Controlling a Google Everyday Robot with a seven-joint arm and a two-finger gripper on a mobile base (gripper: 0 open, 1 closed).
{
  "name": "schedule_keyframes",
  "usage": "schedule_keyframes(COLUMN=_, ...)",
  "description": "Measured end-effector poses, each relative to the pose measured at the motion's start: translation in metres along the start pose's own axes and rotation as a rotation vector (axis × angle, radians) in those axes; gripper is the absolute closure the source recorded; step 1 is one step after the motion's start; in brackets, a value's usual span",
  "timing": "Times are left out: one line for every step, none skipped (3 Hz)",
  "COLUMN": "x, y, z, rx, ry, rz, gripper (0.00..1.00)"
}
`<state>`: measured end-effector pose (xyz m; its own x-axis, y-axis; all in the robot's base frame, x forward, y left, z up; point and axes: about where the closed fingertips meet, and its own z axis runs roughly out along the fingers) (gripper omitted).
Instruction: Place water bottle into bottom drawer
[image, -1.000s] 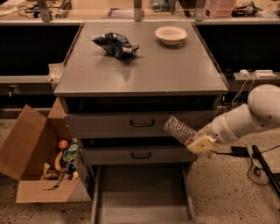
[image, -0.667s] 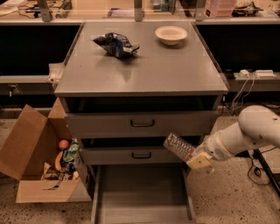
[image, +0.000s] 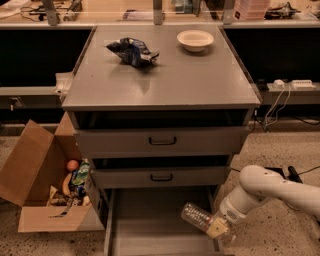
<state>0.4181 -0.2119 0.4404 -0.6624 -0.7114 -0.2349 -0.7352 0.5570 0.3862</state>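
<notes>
Obs: gripper (image: 216, 229) sits low at the right front of the cabinet (image: 165, 82), over the right side of the bottom drawer (image: 150, 220). The white arm (image: 270, 192) reaches in from the right.

Fingers are closed on the right-hand end of the water bottle (image: 196, 216). The bottle is held clear of the drawer floor and tilted, its free end pointing up and left. Which end carries the cap I cannot tell.

The bottom drawer is pulled out, grey floor showing. The top drawer (image: 162, 141) and middle drawer (image: 161, 177) are both shut.

On the cabinet top: white bowl (image: 195, 40) at back right, blue snack bag (image: 132, 51) left of it, well apart.

An open cardboard box (image: 35, 190) holding assorted items stands on the floor to the left.
</notes>
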Motion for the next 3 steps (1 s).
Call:
schedule_keyframes(x=0.017, y=0.0, z=0.056, rx=-0.094, ry=0.085, rz=-0.001, gripper=1.0)
schedule_keyframes(x=0.019, y=0.002, z=0.062, rx=-0.107, ry=0.088, rz=0.002, gripper=1.0)
schedule_keyframes(x=0.018, y=-0.001, z=0.074, rx=-0.108, ry=0.094, rz=0.014, gripper=1.0)
